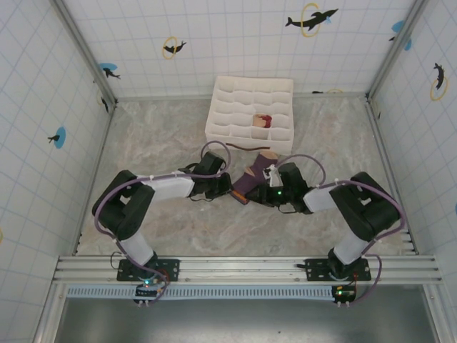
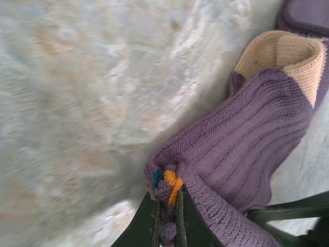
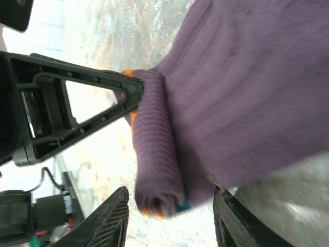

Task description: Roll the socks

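Work cell contents, listed left to right.

1. Left gripper point(image 1: 227, 185), one: jaws pinched tight on the cuff edge of the purple sock point(image 1: 250, 181), at the orange and teal stitching seen from the left wrist point(image 2: 167, 198).
2. Purple sock point(image 2: 247, 139), one: lies on the table point(image 1: 164, 143) between the two grippers, just in front of the box. Its tan end point(image 2: 288, 54) is turned up on the far side, and its cuff edge is rolled into a short tube point(image 3: 157, 154).
3. Box point(image 1: 214, 107), one: white, gridded, at the far middle of the table, close behind both grippers.
4. Beige sock point(image 1: 262, 121), one: bundled with its red part showing, in a box compartment right of centre, toward the near side.
5. Right gripper point(image 3: 170, 193), one: jaws apart, standing either side of the rolled tube, with the left gripper's tip point(image 3: 134, 91) directly opposite.

Totals: socks two, grippers two, box one.
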Robot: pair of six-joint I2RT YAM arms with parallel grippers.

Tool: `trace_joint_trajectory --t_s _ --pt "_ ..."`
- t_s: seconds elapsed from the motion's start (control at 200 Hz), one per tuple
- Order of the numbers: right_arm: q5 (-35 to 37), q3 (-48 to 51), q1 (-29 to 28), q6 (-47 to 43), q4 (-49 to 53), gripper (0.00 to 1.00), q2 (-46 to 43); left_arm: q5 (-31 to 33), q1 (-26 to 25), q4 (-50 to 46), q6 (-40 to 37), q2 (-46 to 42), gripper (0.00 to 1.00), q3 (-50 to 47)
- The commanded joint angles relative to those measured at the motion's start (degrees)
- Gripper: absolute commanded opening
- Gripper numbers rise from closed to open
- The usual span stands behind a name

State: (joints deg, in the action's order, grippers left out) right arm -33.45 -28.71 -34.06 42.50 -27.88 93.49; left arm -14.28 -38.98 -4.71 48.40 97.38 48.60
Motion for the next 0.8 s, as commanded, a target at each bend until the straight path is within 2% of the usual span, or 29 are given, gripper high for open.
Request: trace_joint_trajectory --t_s 0.0,0.185,0.285,0.555,0.796 --pt "8.68 -3.44 -2.30 -11.88 13.45 0.48 -5.17 1.96 0.84 -10.62 -2.68 -2.11 0.00 0.53" --pt "27.39 -4.64 -10.84 -23.39 18.32 0.52 -11.81 1.13 0.93 -13.82 -2.19 -5.39 0.00 -0.67" --pt "38.36 -4.47 -17.75 -30.41 17.54 0.58 -13.31 0.88 0.93 -15.32 -2.26 -6.55 0.00 -0.96" --pt "60.61 -5.05 -34.17 -47.38 9.19 0.59 -7.14 -0.09 1.00 -17.57 -2.69 -7.48 0.00 -0.77" --pt "69.99 -7.98 -40.40 -56.70 1.54 0.59 2.83 -1.08 1.01 -17.45 -2.87 -6.99 0.00 -1.22"
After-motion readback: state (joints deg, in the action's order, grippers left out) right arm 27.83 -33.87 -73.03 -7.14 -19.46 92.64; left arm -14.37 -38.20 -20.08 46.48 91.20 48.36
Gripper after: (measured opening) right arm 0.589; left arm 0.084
